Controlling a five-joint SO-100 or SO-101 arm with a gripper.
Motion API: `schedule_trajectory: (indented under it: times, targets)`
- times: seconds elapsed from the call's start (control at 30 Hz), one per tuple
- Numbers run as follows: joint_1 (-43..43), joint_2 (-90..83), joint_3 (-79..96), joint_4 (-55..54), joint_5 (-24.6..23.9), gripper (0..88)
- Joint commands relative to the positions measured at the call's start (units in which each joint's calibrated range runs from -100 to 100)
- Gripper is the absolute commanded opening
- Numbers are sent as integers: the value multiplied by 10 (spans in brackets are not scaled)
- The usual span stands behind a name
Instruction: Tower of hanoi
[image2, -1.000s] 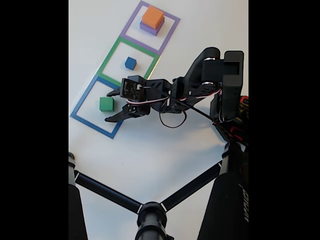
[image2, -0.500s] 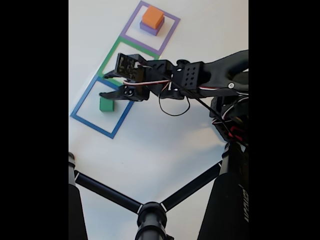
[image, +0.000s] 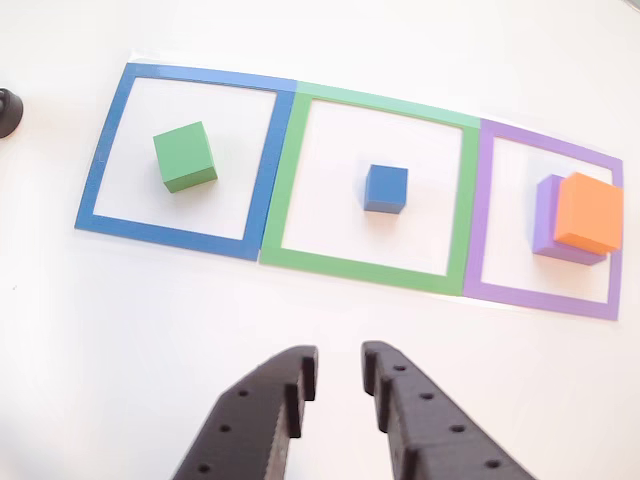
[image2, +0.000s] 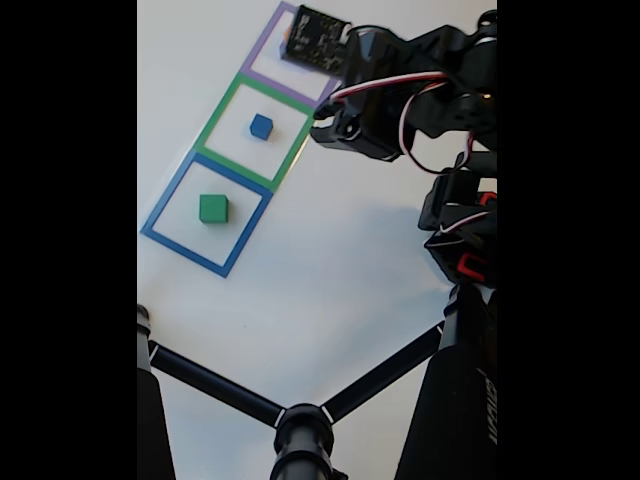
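Claw (image: 333, 385): we see its two dark fingers at the bottom of the other view, parted by a narrow gap and holding nothing, raised over bare white desk (image: 120, 340). Beyond it, we list three flat square outlines in a row, each touching the next. Blue cube (image: 385, 188): middle of the green outline (image: 370, 265), straight ahead of the claw and slightly right, sitting nearly square to the view. Green block (image: 185, 156): in the blue outline (image: 175, 232), ahead and well to the left, turned a little. Orange block (image: 588, 213): stacked on the purple block (image: 545, 225) in the purple outline (image: 540, 295), far right. We judge the blue cube the nearest piece, with open room on every side for the fingers. In the fixed view the arm (image2: 420, 95) reaches over the purple outline's end of the row.
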Motion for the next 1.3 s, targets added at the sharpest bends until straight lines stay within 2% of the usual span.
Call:
schedule_trajectory:
  times: [0.0, 0.2, 0.5, 0.57, 0.63, 0.77, 0.87, 1.03, 1.27]
  targets:
    - [56, -17, -121, 96, 0, 6]
    - [123, -27, -139, 103, 0, 6]
    - [149, -43, -91, 100, 0, 15]
    - [158, -53, -45, 77, 0, 67]
    - [166, -64, 15, 30, 0, 202]
    - [179, -82, 158, -113, 0, 289]
    - [188, -82, 276, -259, 0, 289]
    - [210, -47, 496, -592, 0, 294]
    - [200, 120, 615, -939, 0, 291]
